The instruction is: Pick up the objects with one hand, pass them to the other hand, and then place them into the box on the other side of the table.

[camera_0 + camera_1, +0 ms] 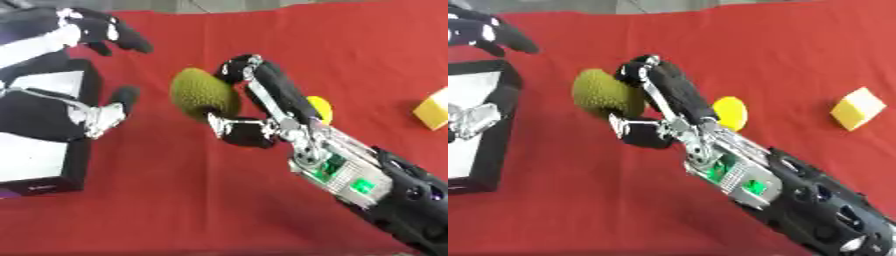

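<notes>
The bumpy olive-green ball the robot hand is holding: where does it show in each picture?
Left eye view: bumpy olive-green ball sits left of centre, upper half, held by the right robot hand.
Right eye view: left of centre, nearer the left edge.
Shared landmark: the yellow block at right on the red cloth.

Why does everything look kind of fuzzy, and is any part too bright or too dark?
Both eye views are soft all over. Left eye view: the bumpy green object in the right hand has smeared edges; the left hand blurs too. Right eye view: the white inside of the box looks washed out.
</notes>
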Robot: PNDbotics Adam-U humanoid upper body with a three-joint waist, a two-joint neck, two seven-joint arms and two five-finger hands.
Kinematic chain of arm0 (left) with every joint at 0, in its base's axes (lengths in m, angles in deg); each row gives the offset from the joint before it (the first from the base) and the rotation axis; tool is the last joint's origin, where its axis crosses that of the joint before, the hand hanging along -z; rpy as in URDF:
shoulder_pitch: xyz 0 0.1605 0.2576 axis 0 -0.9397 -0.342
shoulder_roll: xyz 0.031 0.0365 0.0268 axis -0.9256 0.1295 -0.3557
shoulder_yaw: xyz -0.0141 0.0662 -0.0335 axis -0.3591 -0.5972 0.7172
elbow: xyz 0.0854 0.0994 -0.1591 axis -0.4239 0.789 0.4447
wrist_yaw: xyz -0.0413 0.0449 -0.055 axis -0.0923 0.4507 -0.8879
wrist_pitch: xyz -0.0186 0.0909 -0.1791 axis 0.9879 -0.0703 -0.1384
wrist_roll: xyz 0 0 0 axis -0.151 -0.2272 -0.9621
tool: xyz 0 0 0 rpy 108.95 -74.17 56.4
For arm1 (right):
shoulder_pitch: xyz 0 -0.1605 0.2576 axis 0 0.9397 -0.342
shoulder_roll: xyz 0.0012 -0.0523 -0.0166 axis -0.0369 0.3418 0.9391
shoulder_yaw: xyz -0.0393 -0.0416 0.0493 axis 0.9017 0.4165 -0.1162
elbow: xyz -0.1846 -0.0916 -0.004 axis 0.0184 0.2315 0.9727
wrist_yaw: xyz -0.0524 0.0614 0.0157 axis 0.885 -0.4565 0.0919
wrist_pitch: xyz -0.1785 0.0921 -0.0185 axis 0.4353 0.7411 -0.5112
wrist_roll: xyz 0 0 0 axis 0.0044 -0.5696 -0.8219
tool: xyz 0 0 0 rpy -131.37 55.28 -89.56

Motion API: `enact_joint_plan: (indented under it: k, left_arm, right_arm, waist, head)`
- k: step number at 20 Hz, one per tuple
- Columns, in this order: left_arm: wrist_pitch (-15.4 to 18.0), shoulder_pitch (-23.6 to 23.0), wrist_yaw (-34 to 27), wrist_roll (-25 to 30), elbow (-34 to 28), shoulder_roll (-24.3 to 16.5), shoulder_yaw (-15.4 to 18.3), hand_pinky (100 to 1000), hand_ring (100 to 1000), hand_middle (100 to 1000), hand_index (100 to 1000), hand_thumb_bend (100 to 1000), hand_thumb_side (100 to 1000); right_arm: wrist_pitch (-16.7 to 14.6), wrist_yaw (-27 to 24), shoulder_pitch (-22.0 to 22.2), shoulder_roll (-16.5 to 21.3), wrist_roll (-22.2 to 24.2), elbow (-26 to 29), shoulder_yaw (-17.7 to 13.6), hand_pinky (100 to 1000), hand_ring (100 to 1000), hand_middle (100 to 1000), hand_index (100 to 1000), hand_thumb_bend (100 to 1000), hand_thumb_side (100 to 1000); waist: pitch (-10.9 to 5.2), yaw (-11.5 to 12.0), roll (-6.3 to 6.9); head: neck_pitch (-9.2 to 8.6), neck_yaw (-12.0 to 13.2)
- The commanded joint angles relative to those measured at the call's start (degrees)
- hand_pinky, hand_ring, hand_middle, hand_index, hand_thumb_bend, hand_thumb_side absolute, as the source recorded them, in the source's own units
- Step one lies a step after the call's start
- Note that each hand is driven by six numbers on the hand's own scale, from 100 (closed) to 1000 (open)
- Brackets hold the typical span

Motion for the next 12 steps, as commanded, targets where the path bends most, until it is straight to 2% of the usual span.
enact_joint_plan:
  k: [1, 9, 12]
  left_arm:
    - [0.04, 1.51, 2.03, 0.39, -0.67, -0.11, -0.45, 841, 876, 813, 878, 100, 360]
    - [-0.18, 2.87, 5.51, 2.85, -0.67, 1.58, -2.64, 842, 877, 814, 885, 100, 392]
    - [-0.40, 3.25, 6.50, 3.73, -0.41, 2.33, -3.12, 843, 878, 814, 888, 126, 406]
  right_arm:
    - [-0.34, 0.55, -1.26, -0.12, 0.57, 1.22, -0.06, 693, 585, 449, 565, 100, 100]
    - [-1.19, 1.02, -2.19, -0.56, 2.05, 1.22, 1.02, 693, 596, 449, 565, 100, 100]
    - [-1.65, 1.09, -2.29, -0.67, 2.36, 1.22, 1.26, 693, 597, 449, 564, 100, 100]
  waist:
    - [-1.60, 0.04, 0.04]
    - [-1.58, -0.11, 0.03]
    - [-1.54, -0.16, -0.03]
  head:
    - [0.21, 0.38]
    - [0.20, 0.97]
    - [0.24, 1.10]
